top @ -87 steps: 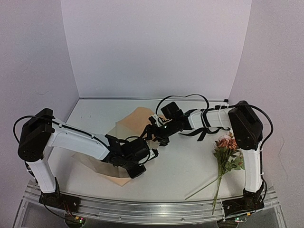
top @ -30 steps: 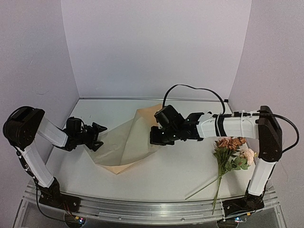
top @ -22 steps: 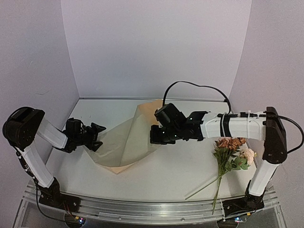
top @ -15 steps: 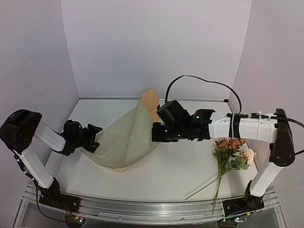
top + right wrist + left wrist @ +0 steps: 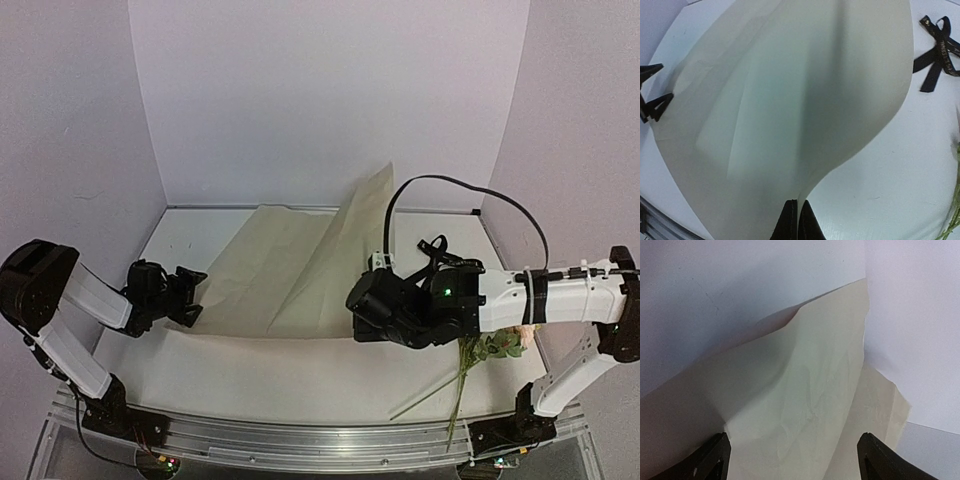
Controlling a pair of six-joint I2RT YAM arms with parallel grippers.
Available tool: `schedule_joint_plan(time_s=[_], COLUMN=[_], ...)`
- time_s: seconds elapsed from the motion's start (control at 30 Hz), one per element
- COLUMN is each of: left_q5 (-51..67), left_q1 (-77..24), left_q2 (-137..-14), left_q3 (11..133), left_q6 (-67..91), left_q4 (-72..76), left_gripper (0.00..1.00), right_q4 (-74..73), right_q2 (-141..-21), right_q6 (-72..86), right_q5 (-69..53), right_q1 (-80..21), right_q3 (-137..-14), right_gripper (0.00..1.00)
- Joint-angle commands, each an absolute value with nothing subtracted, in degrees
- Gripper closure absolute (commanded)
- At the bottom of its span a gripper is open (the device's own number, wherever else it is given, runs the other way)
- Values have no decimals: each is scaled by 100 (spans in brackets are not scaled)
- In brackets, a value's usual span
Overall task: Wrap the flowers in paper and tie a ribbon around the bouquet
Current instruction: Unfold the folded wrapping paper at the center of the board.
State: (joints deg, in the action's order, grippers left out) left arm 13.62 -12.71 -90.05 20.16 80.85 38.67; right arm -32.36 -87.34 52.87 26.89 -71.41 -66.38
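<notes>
Two grippers attend one sheet. The right gripper (image 5: 797,207) is closed, pinching the near edge of the paper (image 5: 290,270), and holds that edge up off the surface (image 5: 300,375), so that the sheet bellies and its far corner stands up toward the back wall. The left gripper (image 5: 188,297) stands wide open at the sheet's left edge, gripping nothing; we cannot tell whether it touches the paper.

The flowers (image 5: 488,348) lie at the right of the surface, apart from the sheet and partly hidden by the right arm. The ribbon (image 5: 936,56) lies loose on the surface beyond the sheet's right edge.

We judge the step in hand to be laying the paper out flat; wrapping has not begun. The next move calls for lowering the pinched edge until the sheet lies flat, releasing it without dragging, then fetching the flowers.
</notes>
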Motion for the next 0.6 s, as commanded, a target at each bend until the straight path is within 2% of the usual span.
schedule_joint_plan(time_s=[0.0, 0.57], left_q5=[998, 763], left_q1=[-1244, -1247], left_q2=[-8918, -8359], left_q3=[1704, 1584], left_q6=[8002, 7551], left_q4=[2689, 2150], left_gripper=[8, 8], right_q4=[-3771, -3883], right_q2=[-8453, -8912], right_q6=[6029, 7001], right_q5=[3319, 3244], right_q1=[-7225, -7296], right_q3=[-6356, -6041], right_gripper=[100, 100])
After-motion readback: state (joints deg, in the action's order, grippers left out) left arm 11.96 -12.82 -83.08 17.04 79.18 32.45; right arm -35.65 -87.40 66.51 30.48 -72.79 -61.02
